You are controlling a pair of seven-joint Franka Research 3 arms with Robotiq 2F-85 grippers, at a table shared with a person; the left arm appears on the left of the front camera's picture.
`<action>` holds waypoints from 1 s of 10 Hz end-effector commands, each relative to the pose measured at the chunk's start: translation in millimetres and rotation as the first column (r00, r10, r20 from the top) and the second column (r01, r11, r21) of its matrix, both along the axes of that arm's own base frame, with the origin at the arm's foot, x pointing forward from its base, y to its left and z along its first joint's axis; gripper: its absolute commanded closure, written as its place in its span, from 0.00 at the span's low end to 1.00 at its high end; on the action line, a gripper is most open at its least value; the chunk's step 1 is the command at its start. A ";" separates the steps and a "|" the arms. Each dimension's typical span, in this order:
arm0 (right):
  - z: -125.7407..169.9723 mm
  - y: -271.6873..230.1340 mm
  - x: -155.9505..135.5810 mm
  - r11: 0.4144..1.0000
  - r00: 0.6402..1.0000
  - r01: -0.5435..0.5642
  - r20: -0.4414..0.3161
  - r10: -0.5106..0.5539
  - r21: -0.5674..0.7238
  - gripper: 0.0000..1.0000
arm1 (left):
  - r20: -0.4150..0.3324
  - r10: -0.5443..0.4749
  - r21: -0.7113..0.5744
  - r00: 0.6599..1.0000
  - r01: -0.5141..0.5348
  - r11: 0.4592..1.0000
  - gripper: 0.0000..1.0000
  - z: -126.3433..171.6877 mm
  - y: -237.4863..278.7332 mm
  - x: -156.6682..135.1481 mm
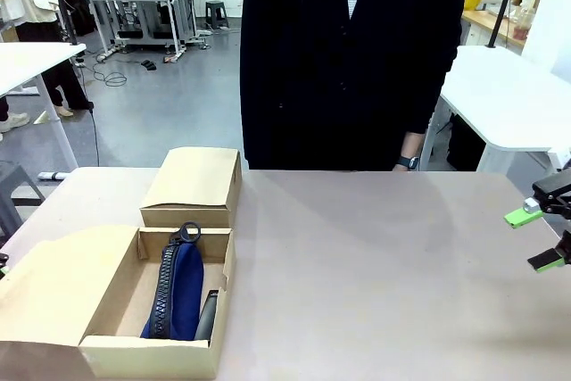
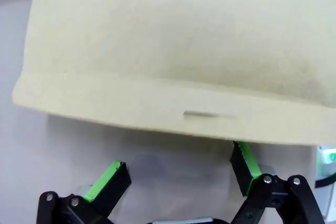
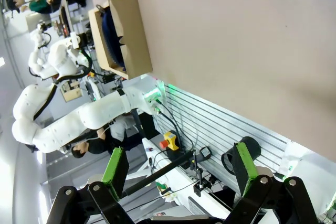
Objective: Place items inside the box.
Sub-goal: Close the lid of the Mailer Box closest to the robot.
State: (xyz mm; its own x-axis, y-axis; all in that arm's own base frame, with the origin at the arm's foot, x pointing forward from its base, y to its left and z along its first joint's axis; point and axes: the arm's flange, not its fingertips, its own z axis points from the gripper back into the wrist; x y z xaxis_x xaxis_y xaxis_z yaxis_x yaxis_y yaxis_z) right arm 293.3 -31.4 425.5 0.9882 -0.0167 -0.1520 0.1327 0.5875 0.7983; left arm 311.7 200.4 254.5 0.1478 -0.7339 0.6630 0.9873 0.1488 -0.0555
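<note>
Front view: the long brown cardboard box (image 1: 116, 327) lies open, matte flap (image 1: 53, 296) spread wide, well apart from the spread-jawed right gripper (image 1: 535, 238); a dark blue zip pouch (image 1: 178, 292) lies inside; the left gripper (image 2: 178, 177), jaws parted, hovers just beside the flap's smooth edge.

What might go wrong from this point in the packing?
The left gripper, open, sits right under the flap lid edge; a move upward might catch and drag the box. The dark blue pouch stands on edge inside with its zip ring at rim height, so the lid may snag on it when folded over.
</note>
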 end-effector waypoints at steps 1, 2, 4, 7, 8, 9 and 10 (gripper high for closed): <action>-0.1 0.6 1.9 1.000 1.000 0.003 0.010 -0.003 0.013 0.00 | 0.036 -0.047 -0.138 0.998 0.052 0.989 0.00 -10.0 -10.0 -1.8; -0.1 0.6 1.9 1.000 1.000 0.003 0.010 -0.003 0.013 0.00 | 0.043 -0.082 -0.190 0.996 0.089 0.978 0.00 -7.5 -22.2 -1.9; -0.1 0.6 1.9 1.000 1.000 0.003 0.010 -0.003 0.013 0.00 | 0.057 -0.119 -0.220 0.991 0.129 0.967 0.00 -3.4 -40.3 0.2; -0.1 0.6 1.9 1.000 1.000 0.003 0.010 -0.003 0.013 0.00 | 0.066 -0.155 -0.377 0.986 0.168 0.911 0.00 5.0 -66.0 1.5; -0.1 0.6 1.9 1.000 1.000 0.003 0.010 -0.003 0.013 0.00 | 0.103 -0.123 -0.402 0.987 0.154 0.902 0.00 8.8 -68.9 3.9; -0.1 0.6 1.9 1.000 1.000 0.003 0.010 -0.003 0.013 0.00 | 0.118 -0.099 -0.460 0.988 0.143 0.876 0.00 17.3 -71.5 4.5; -0.1 0.6 1.9 1.000 1.000 0.003 0.010 -0.003 0.013 0.00 | 0.144 -0.079 -0.517 0.986 0.143 0.844 0.00 29.3 -70.3 2.9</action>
State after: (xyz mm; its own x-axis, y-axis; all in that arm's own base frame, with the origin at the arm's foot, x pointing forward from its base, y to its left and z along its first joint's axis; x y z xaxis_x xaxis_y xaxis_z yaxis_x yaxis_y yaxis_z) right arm 293.2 -31.4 425.5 0.9883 -0.0167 -0.1519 0.1326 0.5875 0.7983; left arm 316.4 126.2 275.6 0.0365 -0.3549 0.9342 0.9992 -0.0010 -0.0394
